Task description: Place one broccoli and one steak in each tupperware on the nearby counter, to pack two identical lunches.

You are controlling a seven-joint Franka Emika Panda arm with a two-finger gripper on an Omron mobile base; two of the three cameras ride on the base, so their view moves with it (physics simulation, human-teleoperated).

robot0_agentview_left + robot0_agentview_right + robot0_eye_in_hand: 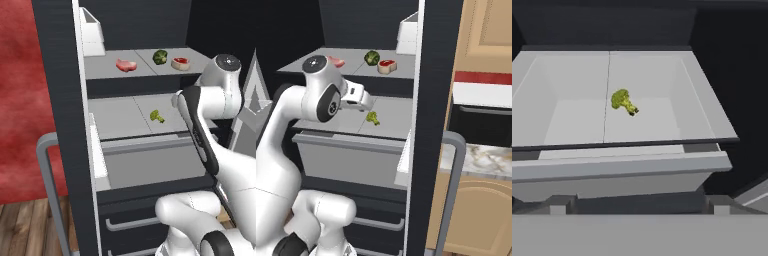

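A small light-green broccoli (157, 116) (373, 118) (623, 101) lies on the lower grey fridge shelf (117, 120). On the upper shelf are a pink steak (126, 65) (336, 61), a darker broccoli (160, 56) (372, 57) and a second steak (180, 63) (387, 66). My gripper (367, 102) hovers in front of the lower shelf, a little short of the light-green broccoli, open with nothing between its fingers. A strip of the marble counter (478, 161) shows at the right. The tupperware is out of view.
The fridge door stands open, its dark edge (431, 125) and grey handle (455, 190) between me and the counter. A white box (92, 31) sits on the inside of the open door. A grey drawer (150, 167) juts out below the lower shelf.
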